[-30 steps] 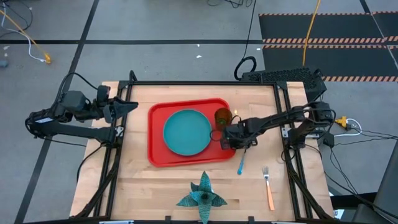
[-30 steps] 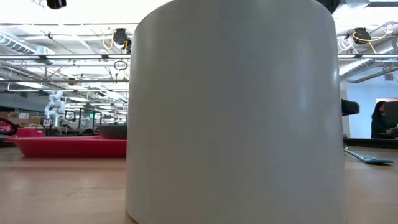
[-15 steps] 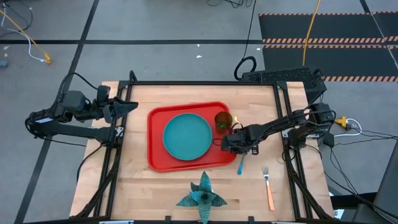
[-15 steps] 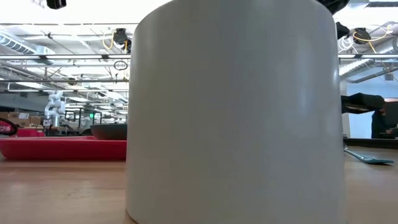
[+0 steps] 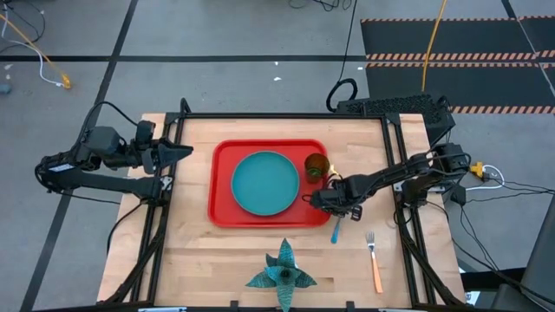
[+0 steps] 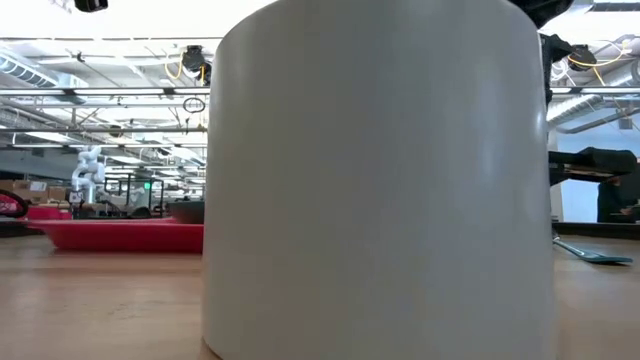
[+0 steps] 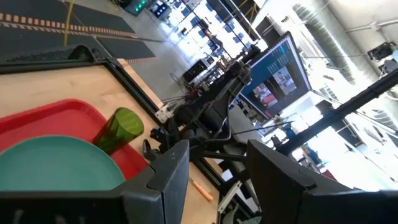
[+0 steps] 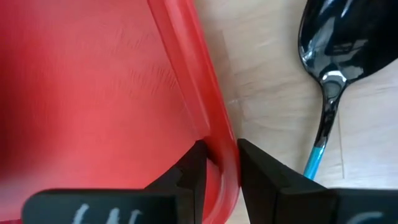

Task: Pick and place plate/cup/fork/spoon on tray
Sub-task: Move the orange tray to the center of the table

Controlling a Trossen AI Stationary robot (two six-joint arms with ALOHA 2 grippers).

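A: Quick status, what changed?

B: Tray [image 5: 221,186] has slid a bit toward the right arm's side vs a sec ago. Its edge was nearer the left side of the table before. Right gripper [image 5: 319,198] has moved with it, now sits at the tray's near-right corner.

A: Gripping it?

B: Yes. Right wrist view shows the two fingers [image 8: 189,171] clenched on the tray's raised rim, one inside, one outside. So it's dragging the tray, not picking cutlery.

A: Plate & cup?

B: Plate [image 5: 264,182] lies flat in the tray's middle, cup [image 5: 316,165] stands upright in the tray by its right rim. Both rode along, cup hasn't tipped.

A: Spoon, fork?

B: Both on bare wood, off the tray. Spoon [image 5: 336,227] is just beside the tray's corner, bowl near the gripper. Fork [image 5: 374,260] lies farther toward the table's right-front, apart from the spoon.

A: Left arm?

B: Left gripper [image 5: 178,149] waits at the table's left edge, fingers apart, holding nothing.

A: Meaning?

B: My read: half done. Tray's now closer to the cutlery, so shorter carries for spoon & fork. Gripper must let go of the rim first.
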